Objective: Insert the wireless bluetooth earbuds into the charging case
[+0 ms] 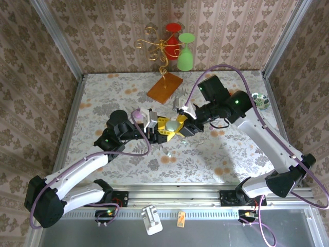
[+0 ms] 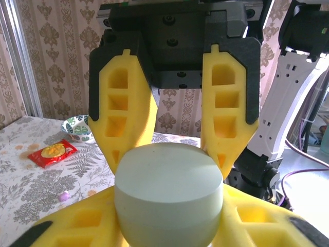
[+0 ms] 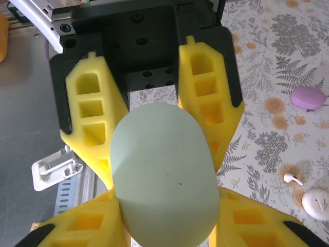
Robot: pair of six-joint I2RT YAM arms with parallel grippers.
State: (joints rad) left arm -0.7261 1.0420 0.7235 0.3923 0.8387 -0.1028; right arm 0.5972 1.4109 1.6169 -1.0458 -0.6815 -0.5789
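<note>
Currently one white earbud (image 3: 293,178) lies loose on the worktop (image 1: 226,154), nearside of centre, just beside a white case (image 3: 317,203). Above centre, left fingers (image 2: 77,226) and right fingers (image 3: 82,226) both pinch the pale-green charging case (image 1: 172,125).

Damask-patterned walls (image 1: 103,31) enclose a fern-print table (image 1: 103,98) framed by aluminium rails (image 1: 56,38).
</note>
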